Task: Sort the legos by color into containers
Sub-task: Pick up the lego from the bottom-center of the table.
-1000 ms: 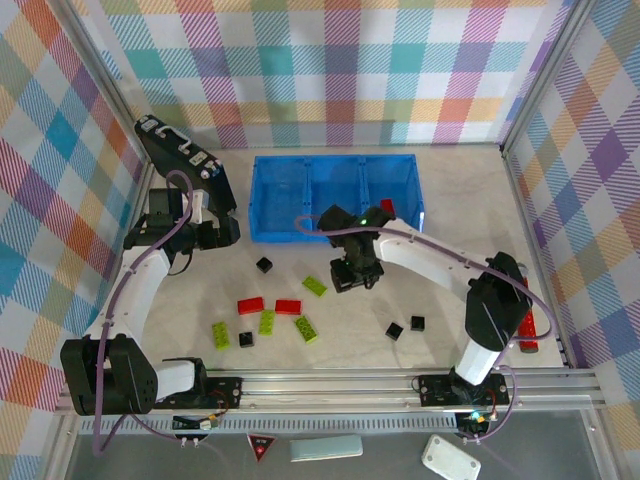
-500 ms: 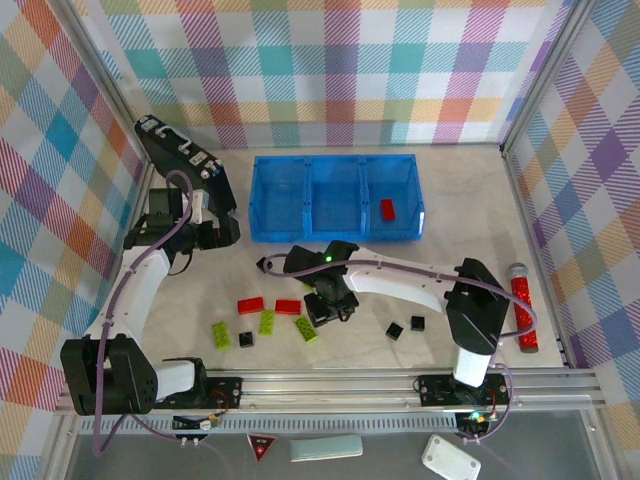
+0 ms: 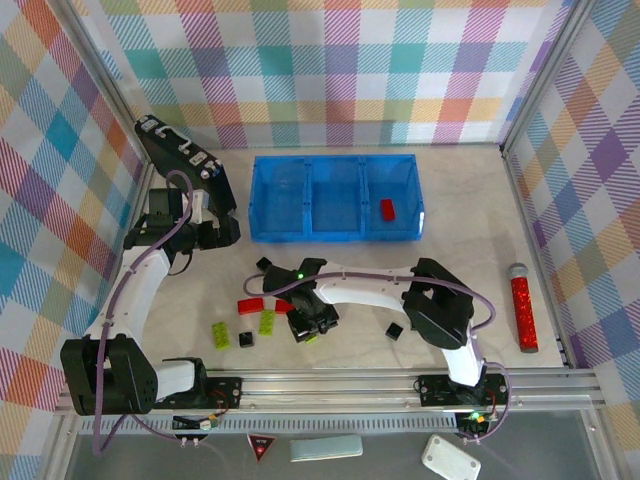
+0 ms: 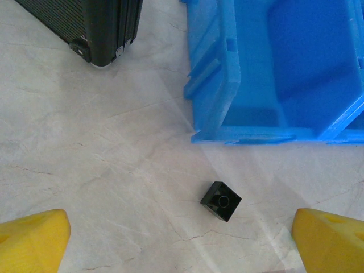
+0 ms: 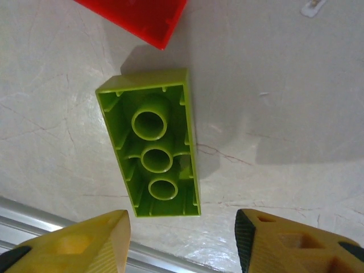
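The blue tray (image 3: 335,160) stands at the back, its three containers side by side; a red lego (image 3: 388,209) lies in the right one. Loose legos are scattered at the front: red (image 3: 250,305), lime-green (image 3: 219,334) (image 3: 267,321), black (image 3: 264,264) (image 3: 246,340) (image 3: 395,330). My right gripper (image 3: 308,322) (image 5: 182,242) is open low over an upside-down lime-green lego (image 5: 156,151), which lies on the table just ahead of the fingertips (image 5: 74,244). My left gripper (image 3: 215,232) (image 4: 182,244) is open and empty, above a black lego (image 4: 220,200) by the tray's corner (image 4: 273,68).
A black case (image 3: 185,165) (image 4: 96,25) leans at the back left beside the left arm. A red glittery cylinder (image 3: 521,307) lies at the right. A red lego's corner (image 5: 142,17) sits just beyond the green one. The metal rail (image 3: 330,385) borders the front.
My right arm swung from the table's middle toward the front left, down over the green lego, and its jaws widened. The left arm stayed still.
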Controlling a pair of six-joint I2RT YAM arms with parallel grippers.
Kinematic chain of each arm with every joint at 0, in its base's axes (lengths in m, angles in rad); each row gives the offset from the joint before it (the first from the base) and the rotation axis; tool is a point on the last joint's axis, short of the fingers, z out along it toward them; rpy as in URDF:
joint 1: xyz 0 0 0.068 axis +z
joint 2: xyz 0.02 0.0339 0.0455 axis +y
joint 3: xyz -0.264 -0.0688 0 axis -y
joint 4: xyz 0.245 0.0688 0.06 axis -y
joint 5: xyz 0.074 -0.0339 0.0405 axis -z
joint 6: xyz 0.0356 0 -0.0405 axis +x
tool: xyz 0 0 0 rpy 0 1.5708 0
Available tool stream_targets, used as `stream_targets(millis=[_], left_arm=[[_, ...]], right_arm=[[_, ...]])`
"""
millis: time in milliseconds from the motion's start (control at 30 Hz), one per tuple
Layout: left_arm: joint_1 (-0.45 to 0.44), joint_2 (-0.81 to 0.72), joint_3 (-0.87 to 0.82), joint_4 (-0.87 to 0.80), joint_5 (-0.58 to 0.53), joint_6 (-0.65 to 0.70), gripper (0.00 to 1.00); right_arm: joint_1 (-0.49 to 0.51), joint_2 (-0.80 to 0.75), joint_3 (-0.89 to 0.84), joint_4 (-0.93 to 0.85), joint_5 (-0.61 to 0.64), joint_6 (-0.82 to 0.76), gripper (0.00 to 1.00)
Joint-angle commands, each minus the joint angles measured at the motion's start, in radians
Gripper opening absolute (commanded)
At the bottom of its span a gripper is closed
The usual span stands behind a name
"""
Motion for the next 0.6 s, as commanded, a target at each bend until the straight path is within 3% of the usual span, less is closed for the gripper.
stream_targets(millis=[0, 567], left_arm=[[0.010, 0.006, 0.009, 0.009, 0.017, -0.001, 1.00], [0.009, 0.022, 0.014, 0.006, 0.028, -0.003, 1.00]], right_arm=[[0.005, 0.032, 0.056, -0.010, 0.012, 0.014, 0.56], [0.005, 0.107, 0.098, -0.031, 0.000, -0.021, 0.52]])
